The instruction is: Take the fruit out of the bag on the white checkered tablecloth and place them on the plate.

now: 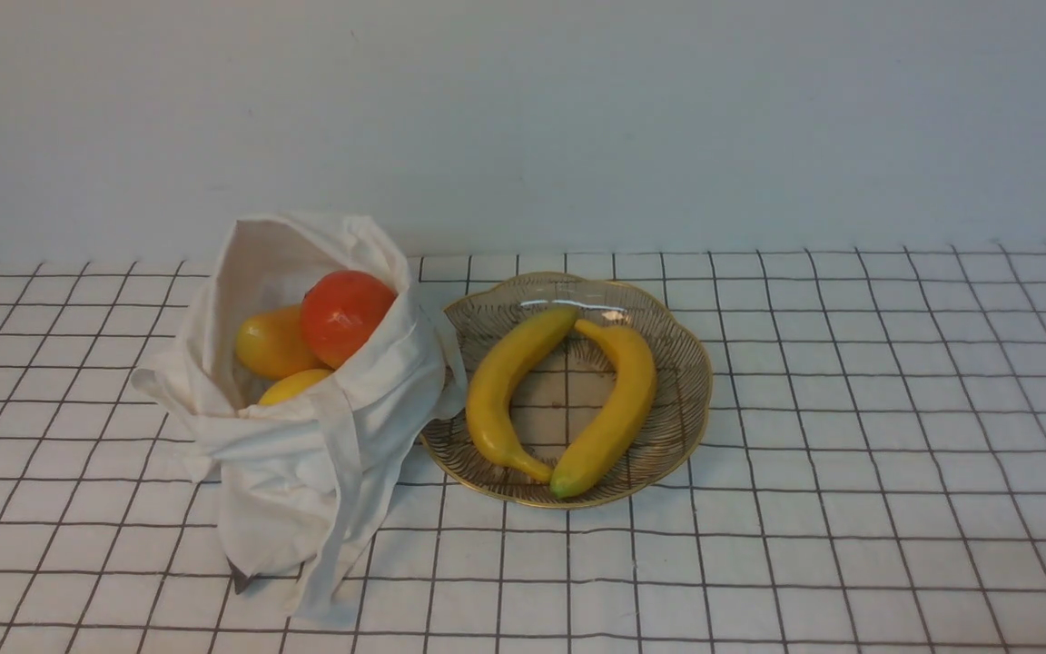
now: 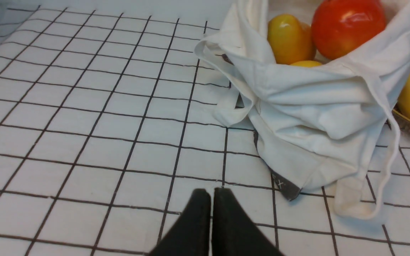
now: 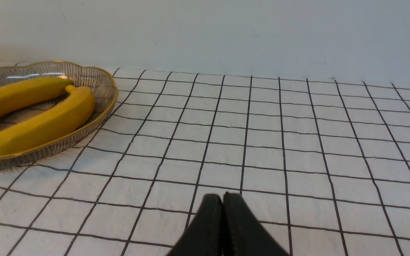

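Glossy curved yellow plastic bananas (image 1: pixel 564 400) lie in the wavy-rimmed amber glass plate (image 1: pixel 682 418), right of the crumpled off-white cloth bag (image 1: pixel 305 454); both grippers (image 2: pixel 211 213) (image 3: pixel 222 217) are closed, empty.

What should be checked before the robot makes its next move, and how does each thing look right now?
1. Left gripper shut with nothing between its tips: ok.
2. Right gripper shut with nothing between its tips: ok.
3. Bag mouth open enough to see fruit: ok, a red-orange fruit and two yellow-orange ones show.
4. All fruit on the plate: not ok, only two bananas lie there.
5. Bag standing apart from the plate: not ok, its side overlaps the rim in the front view.
6. No more fruit hidden deeper in the bag: cannot tell.
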`<state>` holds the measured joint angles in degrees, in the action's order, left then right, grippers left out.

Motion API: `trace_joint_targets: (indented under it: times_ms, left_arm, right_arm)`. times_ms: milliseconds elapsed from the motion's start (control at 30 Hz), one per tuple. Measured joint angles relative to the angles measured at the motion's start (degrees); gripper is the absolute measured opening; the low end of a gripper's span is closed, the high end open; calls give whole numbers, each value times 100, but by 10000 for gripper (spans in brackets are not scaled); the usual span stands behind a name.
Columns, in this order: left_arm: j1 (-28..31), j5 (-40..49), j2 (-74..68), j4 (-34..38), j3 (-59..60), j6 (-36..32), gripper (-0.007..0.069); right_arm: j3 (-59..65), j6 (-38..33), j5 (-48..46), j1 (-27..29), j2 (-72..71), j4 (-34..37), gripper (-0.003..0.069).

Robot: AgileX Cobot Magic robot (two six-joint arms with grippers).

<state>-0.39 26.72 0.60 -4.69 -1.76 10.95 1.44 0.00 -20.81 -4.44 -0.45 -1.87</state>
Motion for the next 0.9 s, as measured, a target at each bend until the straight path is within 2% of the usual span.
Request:
trace_joint_targets:
  times_ms: [333, 500, 900]
  left_arm:
    - [5, -60, 0, 10, 250, 0, -8]
    - [-316, -216, 0, 23, 280, 0, -8]
    - [-569, -235, 0, 28, 281, -5, -8]
  right_arm:
    - [0, 0, 0, 0, 0, 0, -15]
    - [0, 0, 0, 0, 0, 0, -15]
    - [0, 0, 0, 0, 0, 0, -15]
